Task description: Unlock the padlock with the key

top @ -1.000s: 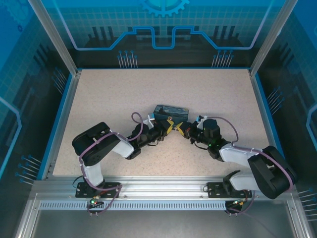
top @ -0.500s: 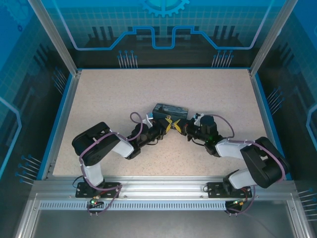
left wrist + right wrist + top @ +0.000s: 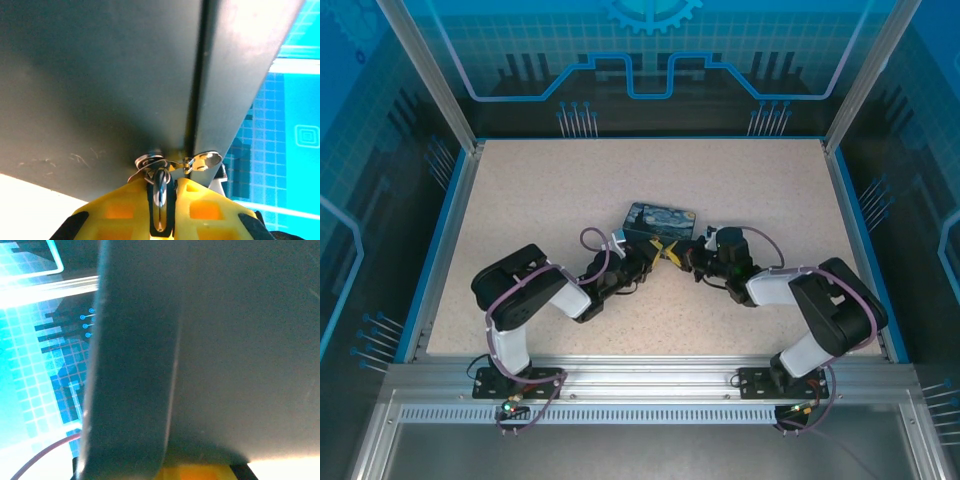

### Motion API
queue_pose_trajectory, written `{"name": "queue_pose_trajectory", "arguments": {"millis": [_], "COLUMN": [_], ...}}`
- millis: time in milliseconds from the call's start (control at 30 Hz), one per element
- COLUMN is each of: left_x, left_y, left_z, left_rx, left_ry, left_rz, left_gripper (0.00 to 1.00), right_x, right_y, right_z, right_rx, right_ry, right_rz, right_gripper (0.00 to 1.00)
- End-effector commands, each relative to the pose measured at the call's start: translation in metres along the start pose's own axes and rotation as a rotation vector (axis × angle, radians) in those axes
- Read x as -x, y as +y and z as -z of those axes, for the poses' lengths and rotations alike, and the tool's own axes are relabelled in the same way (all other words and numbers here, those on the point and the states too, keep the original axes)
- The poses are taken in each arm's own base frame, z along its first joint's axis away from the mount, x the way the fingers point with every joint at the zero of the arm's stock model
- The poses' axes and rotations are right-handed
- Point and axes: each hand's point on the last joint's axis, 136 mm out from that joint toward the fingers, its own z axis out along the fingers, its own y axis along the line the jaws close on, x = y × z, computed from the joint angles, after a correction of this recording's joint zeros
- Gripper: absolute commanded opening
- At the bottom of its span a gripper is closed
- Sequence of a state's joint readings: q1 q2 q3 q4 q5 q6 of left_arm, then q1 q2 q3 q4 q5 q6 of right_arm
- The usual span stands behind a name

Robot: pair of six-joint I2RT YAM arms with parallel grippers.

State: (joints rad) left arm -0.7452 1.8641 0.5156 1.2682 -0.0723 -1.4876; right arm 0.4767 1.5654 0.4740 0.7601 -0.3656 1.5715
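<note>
Tilted flatter since a second ago, the chunky dark-blue night-sky padlock (image 3: 658,221) sits mid-way on the speckled beige table (image 3: 540,190). The left gripper (image 3: 161,202) pinches the thin silvery key (image 3: 160,182), tip at the padlock's dark side; the right gripper (image 3: 686,256), fingers pressed together, sits close against it. The key appears to be at the keyhole; turning it and freeing the shackle remain.

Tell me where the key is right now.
In the left wrist view, the key sits pinched between the left tool's yellow fingers, its far end up against the padlock's dark side.
</note>
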Motion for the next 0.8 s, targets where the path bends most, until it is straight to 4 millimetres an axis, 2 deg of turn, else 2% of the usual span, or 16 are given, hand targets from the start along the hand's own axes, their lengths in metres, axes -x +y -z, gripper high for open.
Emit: {"name": "queue_pose_trajectory", "arguments": {"millis": [0,133,233,300,400,533,633,767], "left_x": [-0.049,-0.044,-0.035,-0.030,-0.025,-0.021,-0.019,-0.015], "left_y": [-0.032,-0.025,-0.014,-0.008,-0.003,0.001,0.002,0.004], "left_z": [0.005,0.008,0.010,0.013,0.013,0.013,0.013,0.012], "left_rx": [-0.137,-0.119,-0.088,-0.071,-0.059,-0.049,-0.046,-0.042], "left_ry": [0.206,0.182,0.139,0.117,0.103,0.098,0.094,0.090], "left_rz": [-0.078,-0.071,-0.047,-0.035,-0.037,-0.039,-0.039,-0.034], "left_gripper": [0.00,0.00,0.00,0.00,0.00,0.00,0.00,0.00], "right_x": [-0.009,-0.008,-0.006,-0.005,-0.007,-0.013,-0.017,-0.021], "right_y": [0.034,0.032,0.029,0.026,0.019,0.010,0.000,-0.014], "right_z": [-0.007,-0.004,0.001,0.007,0.016,0.029,0.041,0.057], "right_rx": [0.089,0.069,0.055,0.035,-0.010,-0.066,-0.118,-0.197], "right_ry": [0.062,0.054,0.049,0.044,0.047,0.064,0.075,0.092], "right_rz": [0.054,0.083,0.104,0.117,0.146,0.204,0.242,0.341], "right_gripper": [0.00,0.00,0.27,0.49,0.67,0.85,0.92,0.92]}}
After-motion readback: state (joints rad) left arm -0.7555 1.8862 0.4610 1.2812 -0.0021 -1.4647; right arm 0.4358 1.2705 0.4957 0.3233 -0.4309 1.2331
